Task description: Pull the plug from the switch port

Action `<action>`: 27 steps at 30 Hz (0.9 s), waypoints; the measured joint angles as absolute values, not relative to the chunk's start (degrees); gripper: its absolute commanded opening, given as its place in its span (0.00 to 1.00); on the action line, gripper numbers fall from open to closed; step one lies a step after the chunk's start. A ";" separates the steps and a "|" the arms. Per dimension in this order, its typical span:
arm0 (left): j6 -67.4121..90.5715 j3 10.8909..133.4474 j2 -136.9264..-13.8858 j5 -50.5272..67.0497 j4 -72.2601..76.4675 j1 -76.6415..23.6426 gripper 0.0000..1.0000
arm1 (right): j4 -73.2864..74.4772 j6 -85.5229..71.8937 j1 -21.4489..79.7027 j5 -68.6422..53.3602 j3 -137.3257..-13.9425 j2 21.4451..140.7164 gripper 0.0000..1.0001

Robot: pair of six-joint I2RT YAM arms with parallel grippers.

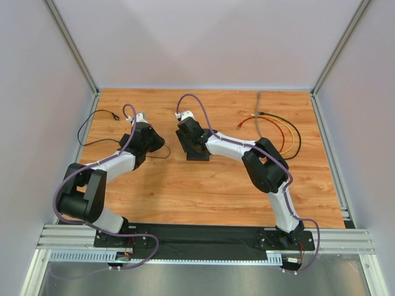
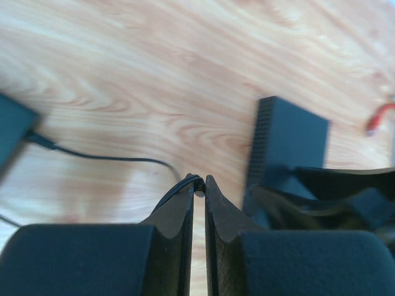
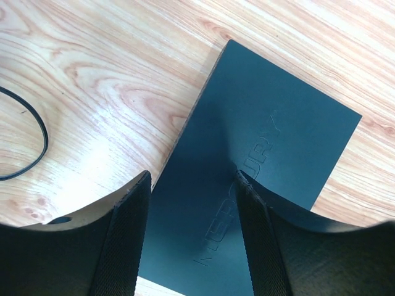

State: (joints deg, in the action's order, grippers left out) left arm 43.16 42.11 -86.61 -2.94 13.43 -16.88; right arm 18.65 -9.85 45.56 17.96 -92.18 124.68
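The switch (image 1: 199,156) is a flat matte black box lying mid-table; its embossed top fills the right wrist view (image 3: 278,129). My right gripper (image 1: 195,147) is open right over it (image 3: 192,179), one finger over the top and the other at its left edge. My left gripper (image 1: 158,145) is shut (image 2: 199,182) on the small plug (image 2: 199,185) at the end of a thin black lead (image 2: 105,158). The plug sits a short way left of the switch's ribbed side (image 2: 262,145) and apart from it.
A black power brick (image 2: 11,132) lies at the lead's far end, and the lead loops over the left of the table (image 1: 92,120). Red, yellow, black and grey cables (image 1: 281,132) lie coiled at the back right. Grey walls close in the table.
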 measured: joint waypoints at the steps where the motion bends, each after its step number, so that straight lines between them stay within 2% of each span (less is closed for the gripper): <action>1: 42.33 42.11 -86.43 -3.29 12.29 -16.58 0.03 | 17.80 -9.96 45.50 17.74 -91.39 124.29 0.59; 3: 40.58 42.41 -86.35 -4.12 9.85 -16.08 0.09 | 15.81 -10.15 45.21 16.82 -89.78 123.48 0.59; 4: 39.99 42.72 -86.35 -4.64 8.82 -15.97 0.19 | 14.87 -10.24 45.04 16.25 -88.88 123.02 0.59; 6: 39.11 43.38 -86.35 -5.65 7.53 -15.86 0.26 | 13.47 -10.50 44.64 15.11 -87.81 122.43 0.59; 9: 38.11 43.97 -86.37 -6.59 7.22 -15.84 0.46 | 11.94 -10.76 44.14 13.56 -86.56 121.75 0.59; 10: 37.91 44.03 -86.37 -6.63 7.20 -15.81 0.58 | 11.53 -10.85 44.03 13.26 -86.26 121.60 0.59; 11: 37.78 44.05 -86.37 -6.72 7.16 -15.81 0.61 | 11.18 -10.92 43.94 12.97 -85.97 121.45 0.59; 16: 37.78 43.70 -86.37 -6.57 7.79 -15.77 0.71 | 8.47 -11.31 43.62 12.40 -82.65 119.61 0.60; 27: 36.47 42.39 -86.37 -6.83 11.88 -22.68 0.71 | 2.46 -13.50 42.65 12.16 -72.12 113.19 0.61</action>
